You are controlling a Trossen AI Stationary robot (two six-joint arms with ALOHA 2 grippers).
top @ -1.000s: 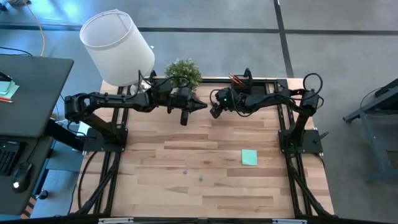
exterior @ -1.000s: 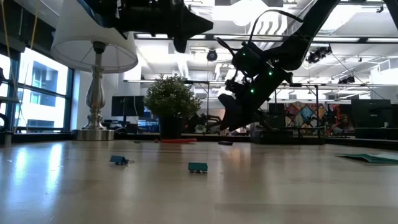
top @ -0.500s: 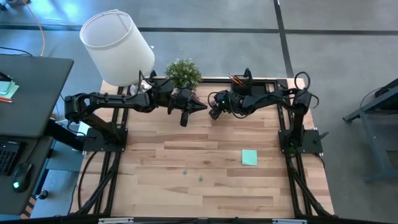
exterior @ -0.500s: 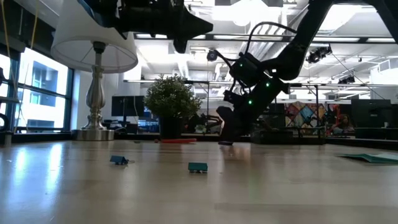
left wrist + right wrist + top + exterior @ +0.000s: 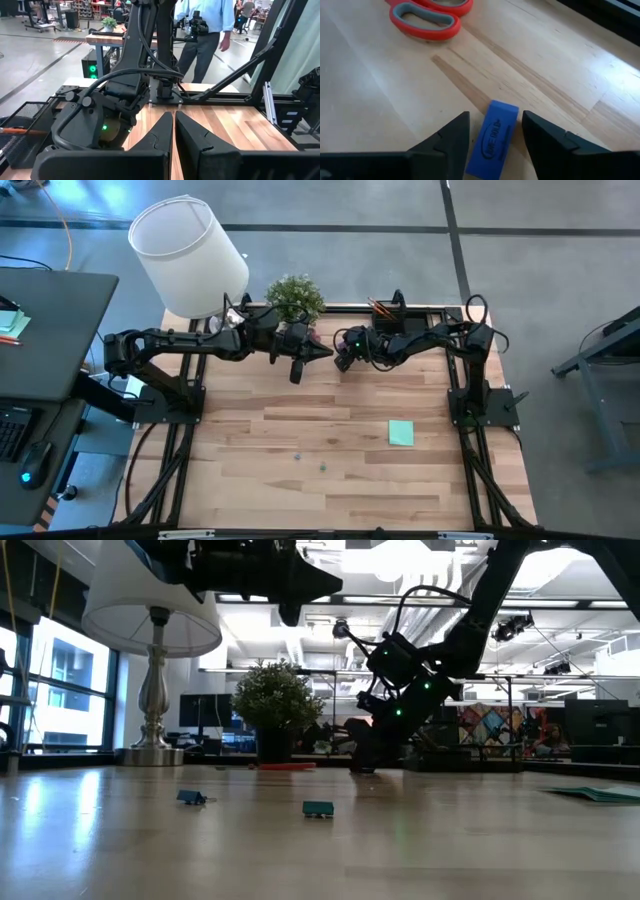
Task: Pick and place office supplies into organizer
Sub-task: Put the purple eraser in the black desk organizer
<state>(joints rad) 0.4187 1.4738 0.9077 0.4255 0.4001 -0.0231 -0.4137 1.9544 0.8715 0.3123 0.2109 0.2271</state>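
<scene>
Left gripper (image 5: 325, 352): arm outstretched above the table's far edge, fingers pressed together, empty.
Right gripper (image 5: 494, 131): lowered to the wood, fingers parted, straddling a blue eraser (image 5: 493, 138).
Eraser: rectangular, printed, lying flat near red-handled scissors (image 5: 427, 19).

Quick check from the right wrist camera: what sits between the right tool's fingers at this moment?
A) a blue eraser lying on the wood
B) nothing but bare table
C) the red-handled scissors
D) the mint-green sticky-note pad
A: the right wrist view shows the blue eraser flat on the table between the open fingers of the right tool, with the red-handled scissors lying farther off.
</scene>
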